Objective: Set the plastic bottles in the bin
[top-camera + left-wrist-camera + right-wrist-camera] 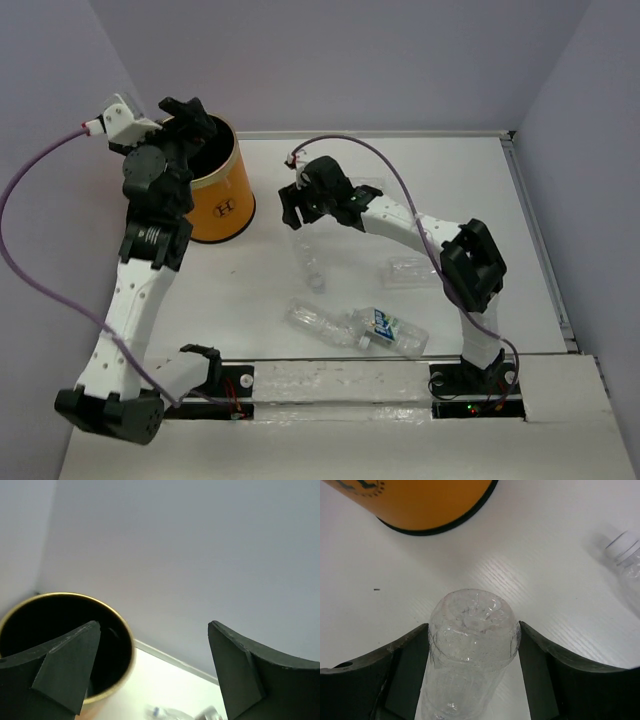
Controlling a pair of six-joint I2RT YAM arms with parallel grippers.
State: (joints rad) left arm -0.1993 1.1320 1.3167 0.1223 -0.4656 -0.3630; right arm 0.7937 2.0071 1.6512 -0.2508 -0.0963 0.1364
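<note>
The right gripper (472, 647) is clamping the held bottle (470, 620), its dark fingers (400, 670) pressing both sides of the clear, crinkled body while the dimpled base is pointing toward the bin (420, 505). Whether this bottle is resting on the table (560, 580) cannot be told. The bin is standing upright at the far left of the table, orange-yellow outside and black inside, showing a small black H logo (226, 206). The left gripper (152, 630) is hanging over its mouth with jaws wide apart and nothing between them. More clear bottles are lying on their sides, well apart from the bin: a labelled bottle (385, 328) with blue-green print near the front edge, a bare bottle (312, 318) just beside it, and another bottle (412, 268) beside the right arm.
</note>
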